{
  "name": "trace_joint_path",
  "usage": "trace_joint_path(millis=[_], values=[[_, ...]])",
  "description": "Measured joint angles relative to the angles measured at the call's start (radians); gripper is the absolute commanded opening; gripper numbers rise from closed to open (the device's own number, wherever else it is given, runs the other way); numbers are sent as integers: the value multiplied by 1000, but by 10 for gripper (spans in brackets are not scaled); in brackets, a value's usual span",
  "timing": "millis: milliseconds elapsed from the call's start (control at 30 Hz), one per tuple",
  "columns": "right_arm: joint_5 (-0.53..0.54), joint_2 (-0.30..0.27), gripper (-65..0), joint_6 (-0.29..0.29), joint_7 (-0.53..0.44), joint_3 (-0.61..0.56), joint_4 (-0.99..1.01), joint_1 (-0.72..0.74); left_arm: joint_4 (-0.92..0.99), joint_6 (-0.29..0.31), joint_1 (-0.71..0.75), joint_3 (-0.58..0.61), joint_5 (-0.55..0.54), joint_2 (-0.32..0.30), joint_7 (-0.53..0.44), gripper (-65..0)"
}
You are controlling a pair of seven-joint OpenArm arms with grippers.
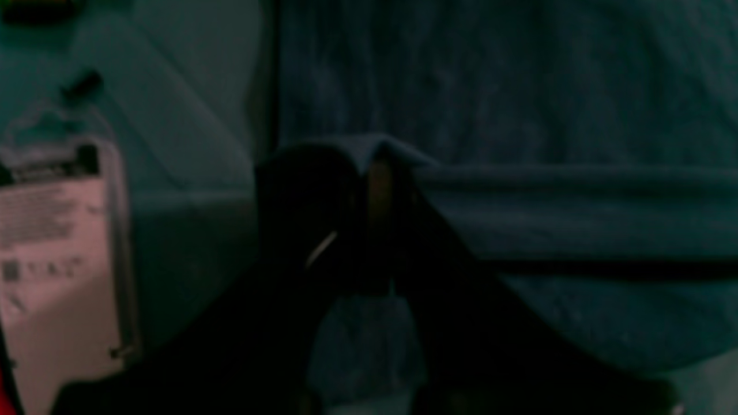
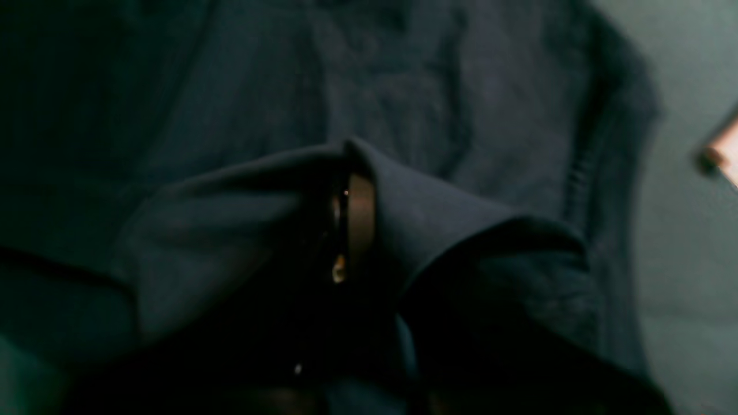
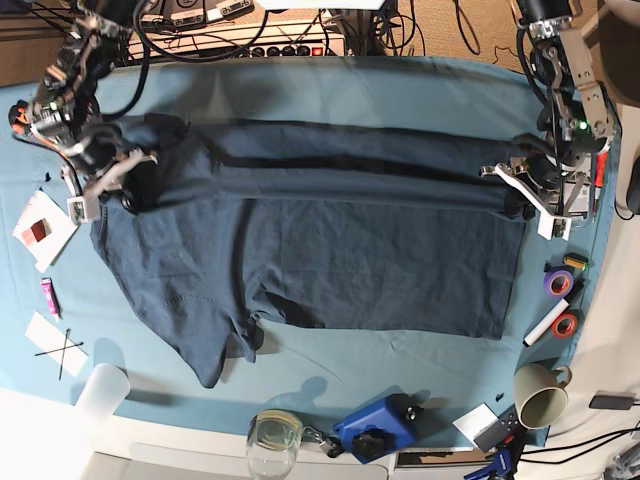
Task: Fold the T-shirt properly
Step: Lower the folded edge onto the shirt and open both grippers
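Observation:
The dark navy T-shirt (image 3: 330,250) lies spread across the teal tablecloth (image 3: 400,90), its far long edge lifted and folded towards the middle, one sleeve (image 3: 215,355) sticking out at the front left. My left gripper (image 3: 525,200) is at the shirt's right end. In the left wrist view it (image 1: 377,170) is shut on a raised fold of the shirt (image 1: 519,86). My right gripper (image 3: 125,185) is at the shirt's left end. In the right wrist view it (image 2: 351,173) is shut on a bunched edge of the shirt (image 2: 403,75).
A mug (image 3: 540,402), two tape rolls (image 3: 557,283) and a marker (image 3: 543,328) lie at the right edge. A blue device (image 3: 375,425), a glass jar (image 3: 272,440) and a white cup (image 3: 100,390) stand along the front. Papers (image 3: 45,225) lie at the left; a power strip (image 3: 260,40) is behind.

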State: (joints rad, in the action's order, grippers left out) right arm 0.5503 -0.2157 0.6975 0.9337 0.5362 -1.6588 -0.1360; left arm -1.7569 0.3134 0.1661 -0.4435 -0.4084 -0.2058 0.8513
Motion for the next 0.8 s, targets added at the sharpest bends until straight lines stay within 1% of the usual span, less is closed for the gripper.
trace_joint_path(millis=[67,167,300,433,533,733,800], values=[[-6,0,-650,0,-7,-8,71,35,23,1,-9,0,-5,-11,-1,-650],[-18,1,-650,0,3,-12,165,91,47,0,-27,2,-8,-23,-33,-650],[-34,2,-650,0,-18,-12,222,156,85,1,-64,2,-12,-24,-42,-650],[-68,2,-650,3,-48,-12,274,187,155,5,-112,2,-11,-24,-42,-650],[-71,2,-650,3,-50,-12,286,192,187,4,-137,2,-11,-24,-41,-650],[-71,2,-650,3,-95,-12,286,197,188,5,-167,2,-11,-24,-41,-650],[-71,2,-650,3,-96,-12,286,197,188,4,-179,2,-11,-24,-42,-650]])
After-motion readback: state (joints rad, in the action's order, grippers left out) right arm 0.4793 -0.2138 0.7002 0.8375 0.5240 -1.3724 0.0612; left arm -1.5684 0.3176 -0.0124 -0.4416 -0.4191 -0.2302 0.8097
